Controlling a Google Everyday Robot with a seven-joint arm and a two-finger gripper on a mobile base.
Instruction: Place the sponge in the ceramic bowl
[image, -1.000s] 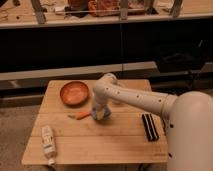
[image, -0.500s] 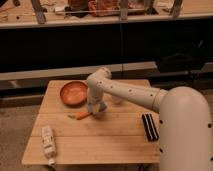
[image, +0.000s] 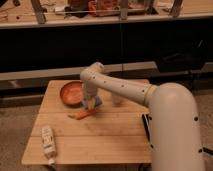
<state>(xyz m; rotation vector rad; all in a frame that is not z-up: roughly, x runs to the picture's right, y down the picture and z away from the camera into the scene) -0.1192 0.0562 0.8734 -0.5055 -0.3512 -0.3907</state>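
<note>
Hand with sponge just beside open ceramic bowl; carrot close by.

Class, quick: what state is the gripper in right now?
The gripper: closed, holding the sponge, just right of the bowl.

gripper beside the ceramic bowl, blurred, partly hiding the sponge; black bar half behind arm

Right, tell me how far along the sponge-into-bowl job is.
Done: the pickup looks made. The gripper is shut on the sponge.
In hand: the sponge hangs at the right rim of the ceramic bowl, not yet over its middle.
Left: move it over the bowl and release it. Nothing shows inside the bowl.
</note>
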